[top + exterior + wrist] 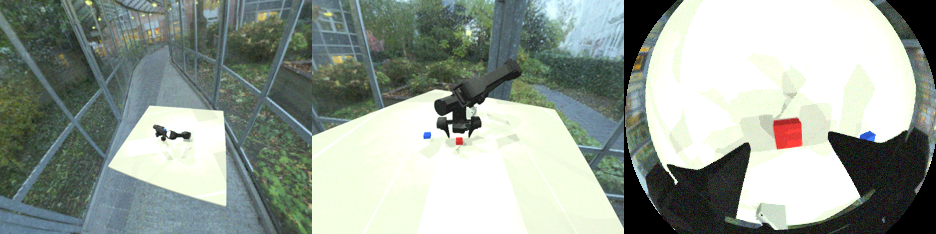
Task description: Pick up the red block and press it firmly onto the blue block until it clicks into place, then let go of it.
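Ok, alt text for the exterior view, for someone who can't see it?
A black robot arm holds its open gripper just above a red block on a pale table. A blue block sits apart, to the left in the picture.

We observe a pale, flat tabletop with angular shadow patches. Beneath it, a paved walkway curves between metal-framed glazed walls. We note a broad vertical post behind the tabletop, shrubs and a hedge. Distant lit windows appear blurred, probably belonging to a building.
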`<state>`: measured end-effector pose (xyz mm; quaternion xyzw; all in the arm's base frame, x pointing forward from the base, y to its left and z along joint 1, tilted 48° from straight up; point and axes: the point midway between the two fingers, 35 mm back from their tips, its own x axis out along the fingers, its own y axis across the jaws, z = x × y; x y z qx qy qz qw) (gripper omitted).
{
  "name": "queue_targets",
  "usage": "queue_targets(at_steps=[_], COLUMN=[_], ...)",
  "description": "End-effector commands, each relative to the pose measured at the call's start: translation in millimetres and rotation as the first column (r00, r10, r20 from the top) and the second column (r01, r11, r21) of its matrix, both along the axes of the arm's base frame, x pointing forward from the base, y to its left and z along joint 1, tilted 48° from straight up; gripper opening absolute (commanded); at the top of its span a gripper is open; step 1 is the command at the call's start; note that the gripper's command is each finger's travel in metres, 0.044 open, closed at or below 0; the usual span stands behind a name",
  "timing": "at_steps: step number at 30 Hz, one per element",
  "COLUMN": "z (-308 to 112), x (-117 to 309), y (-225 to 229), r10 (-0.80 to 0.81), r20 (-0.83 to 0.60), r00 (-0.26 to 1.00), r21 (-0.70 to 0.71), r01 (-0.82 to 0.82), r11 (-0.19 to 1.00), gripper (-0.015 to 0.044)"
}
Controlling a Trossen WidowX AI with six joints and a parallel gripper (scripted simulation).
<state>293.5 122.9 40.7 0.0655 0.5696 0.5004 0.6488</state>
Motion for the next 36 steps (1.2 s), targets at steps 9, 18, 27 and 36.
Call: queue_targets(at_steps=[9, 18, 27, 36], z=[-12.1, -15.6, -15.6, -13.8], x=[-2.9, -4.0, -4.0, -3.0], y=[13.4, 17.3, 17.3, 15.3], r10=[-0.005, -0.005, -0.005, -0.005], r20=[-0.003, -0.003, -0.003, -0.003], r00=[1.000, 1.000, 1.000, 1.000], r21=[0.007, 0.007, 0.007, 0.006], r01=[0.005, 0.005, 0.005, 0.005], r11=[1.000, 1.000, 1.000, 1.000], gripper=[0.0440, 0.0335, 0.0138, 0.0019])
